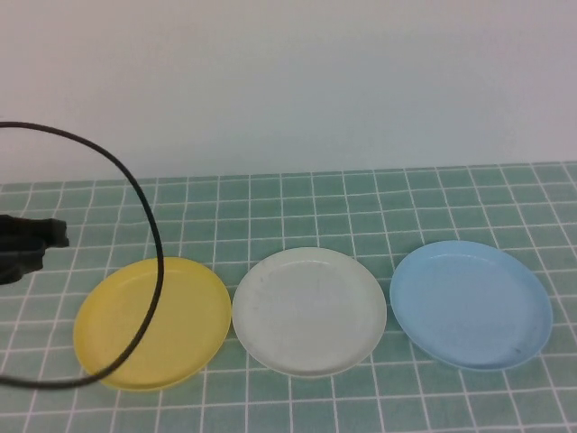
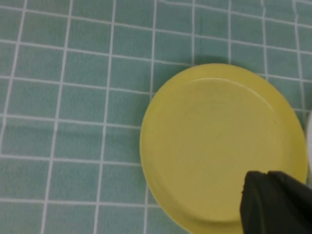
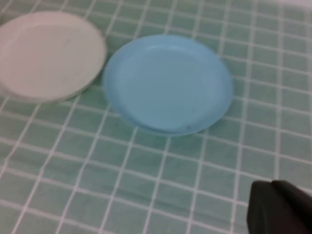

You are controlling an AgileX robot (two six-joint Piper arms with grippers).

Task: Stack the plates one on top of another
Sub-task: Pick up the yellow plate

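Observation:
Three plates lie side by side in a row on the tiled table, none overlapping: a yellow plate (image 1: 151,322) on the left, a white plate (image 1: 309,310) in the middle, a light blue plate (image 1: 471,303) on the right. My left gripper (image 1: 50,236) hovers at the far left, just left of the yellow plate, shut and empty. In the left wrist view its tip (image 2: 265,178) hangs over the yellow plate (image 2: 214,141). My right gripper (image 3: 273,187) is out of the high view; in the right wrist view it is shut, apart from the blue plate (image 3: 168,83) and the white plate (image 3: 48,53).
A black cable (image 1: 144,216) arcs from the left arm across the yellow plate. The table (image 1: 361,207) is green tile with white grid lines and ends at a plain white wall (image 1: 288,81) behind.

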